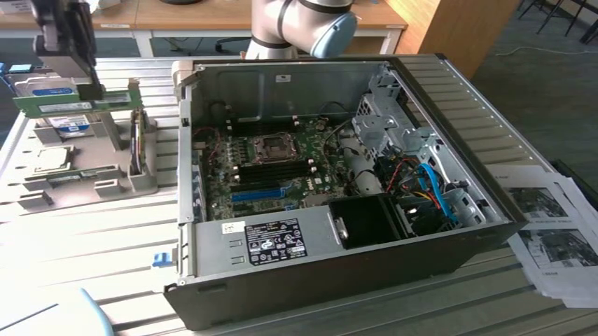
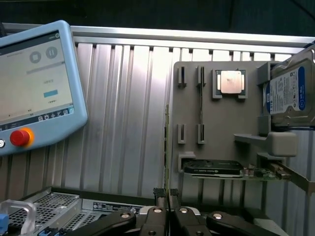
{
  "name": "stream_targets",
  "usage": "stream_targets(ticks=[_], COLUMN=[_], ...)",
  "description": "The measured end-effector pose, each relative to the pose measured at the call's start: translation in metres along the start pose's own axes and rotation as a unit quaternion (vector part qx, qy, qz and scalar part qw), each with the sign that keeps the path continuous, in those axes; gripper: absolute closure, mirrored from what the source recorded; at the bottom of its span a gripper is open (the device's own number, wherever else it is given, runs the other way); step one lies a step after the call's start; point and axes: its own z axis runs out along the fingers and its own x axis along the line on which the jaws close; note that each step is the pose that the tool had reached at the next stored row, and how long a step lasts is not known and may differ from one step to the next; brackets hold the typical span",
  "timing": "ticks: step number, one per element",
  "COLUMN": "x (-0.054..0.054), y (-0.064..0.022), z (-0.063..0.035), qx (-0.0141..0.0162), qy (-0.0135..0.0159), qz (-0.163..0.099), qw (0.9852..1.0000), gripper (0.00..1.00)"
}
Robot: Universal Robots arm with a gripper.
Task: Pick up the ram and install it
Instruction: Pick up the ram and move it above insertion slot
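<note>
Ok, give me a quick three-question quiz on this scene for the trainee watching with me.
1. True or false: the end effector grips the ram in the air, outside the computer case.
2. Which of these stands in the grey holder? A) a keyboard B) a hard drive C) a drill
3. Fill in: the long slot on the motherboard is coloured ____.
Key: 1 true; 2 B; 3 blue.
</note>
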Motion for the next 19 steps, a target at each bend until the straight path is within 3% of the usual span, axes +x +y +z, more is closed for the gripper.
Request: stream_targets(ticks=[19], x=[0.004], y=[-0.0644], z=[-0.0024], qx=[-0.0005], qy=[0.0000], qz=[0.000], qw=[1.0000], gripper=[0.89])
